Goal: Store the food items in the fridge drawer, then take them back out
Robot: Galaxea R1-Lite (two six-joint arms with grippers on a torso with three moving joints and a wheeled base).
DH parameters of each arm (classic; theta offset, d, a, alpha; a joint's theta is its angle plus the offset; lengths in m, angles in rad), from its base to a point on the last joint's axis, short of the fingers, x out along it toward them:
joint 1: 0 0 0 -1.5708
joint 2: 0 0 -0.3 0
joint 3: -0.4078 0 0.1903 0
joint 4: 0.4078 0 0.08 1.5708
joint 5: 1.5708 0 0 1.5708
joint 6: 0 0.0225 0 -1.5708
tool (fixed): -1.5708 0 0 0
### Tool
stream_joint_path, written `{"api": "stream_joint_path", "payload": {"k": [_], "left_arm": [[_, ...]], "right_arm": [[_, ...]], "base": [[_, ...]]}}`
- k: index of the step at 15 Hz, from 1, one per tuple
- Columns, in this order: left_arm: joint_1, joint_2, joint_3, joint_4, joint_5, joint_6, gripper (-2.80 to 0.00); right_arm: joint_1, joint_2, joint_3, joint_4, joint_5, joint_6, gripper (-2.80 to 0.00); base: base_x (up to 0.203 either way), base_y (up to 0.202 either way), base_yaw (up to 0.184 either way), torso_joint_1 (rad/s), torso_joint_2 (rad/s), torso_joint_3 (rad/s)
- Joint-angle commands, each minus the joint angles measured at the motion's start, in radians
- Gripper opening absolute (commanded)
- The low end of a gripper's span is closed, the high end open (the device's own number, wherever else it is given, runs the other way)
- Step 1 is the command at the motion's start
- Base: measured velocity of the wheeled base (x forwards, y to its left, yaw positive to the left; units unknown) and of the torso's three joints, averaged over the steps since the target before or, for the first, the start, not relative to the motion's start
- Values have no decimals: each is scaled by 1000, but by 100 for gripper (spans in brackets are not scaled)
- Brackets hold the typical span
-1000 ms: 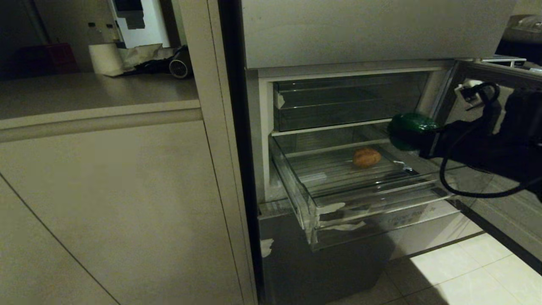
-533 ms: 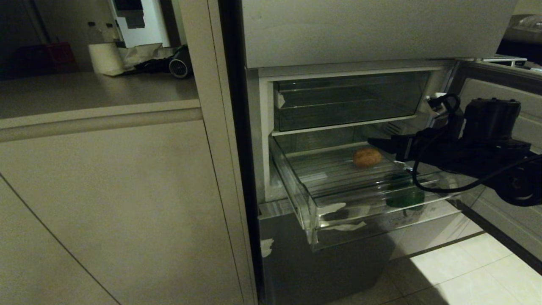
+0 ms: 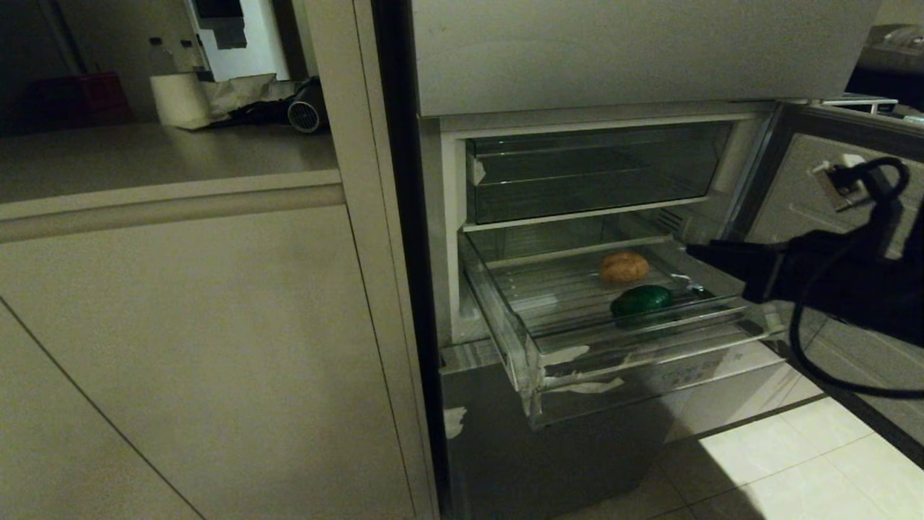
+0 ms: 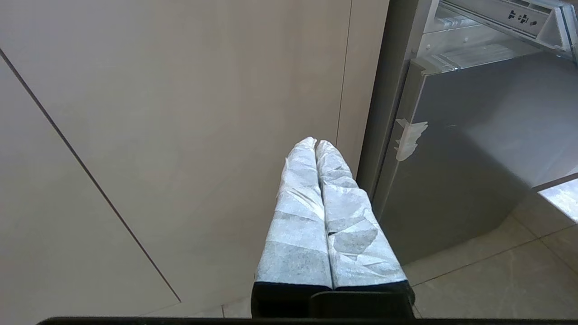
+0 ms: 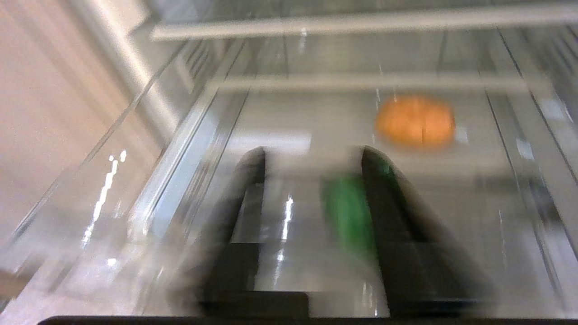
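Head view: green item and tan one lying in fridge drawer — storing step looking done.
Right gripper: hanging spread, empty — next, judging, pulling back out.

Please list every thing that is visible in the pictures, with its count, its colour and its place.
fridge drawer: one, clear, pulled out.
tan food item: one, tan-brown, at drawer's back.
green food item: one, green, in front of the tan one.
upper bin: one, clear, above the drawer.
paper roll: one, white, on counter.
floor tiles: pale, below.
left gripper: white-wrapped, jaws shut, beside the cabinet.
right gripper: black, jaws apart, over the drawer's right side.
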Motion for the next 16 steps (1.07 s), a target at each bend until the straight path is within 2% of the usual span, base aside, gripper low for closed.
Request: {"api": "stream_joint_path", "payload": {"k": [1, 3, 5, 7, 12, 16], "left_arm": [[0, 0, 0, 0, 1, 0, -280], [0, 0, -1, 0, 1, 0, -280], [0, 0, 0, 0, 1, 0, -280], [0, 0, 0, 0, -1, 0, -280], [0, 0, 0, 0, 1, 0, -280], [0, 0, 0, 0, 0, 0, -280]], "right_arm": [[1, -254, 191, 40, -29, 2, -280], [4, -302, 286, 118, -69, 23, -280], [15, -318, 325, 130, -75, 85, -280], [22, -336, 361, 145, -74, 90, -280], [30, -240, 331, 174, -71, 90, -280], [30, 35, 221, 149, -66, 93, -280]], "base": [[0, 0, 0, 0, 0, 0], [0, 0, 0, 0, 0, 0], [0, 0, 0, 0, 0, 0], [0, 0, 0, 0, 0, 0], [0, 0, 0, 0, 0, 0], [0, 0, 0, 0, 0, 0]]}}
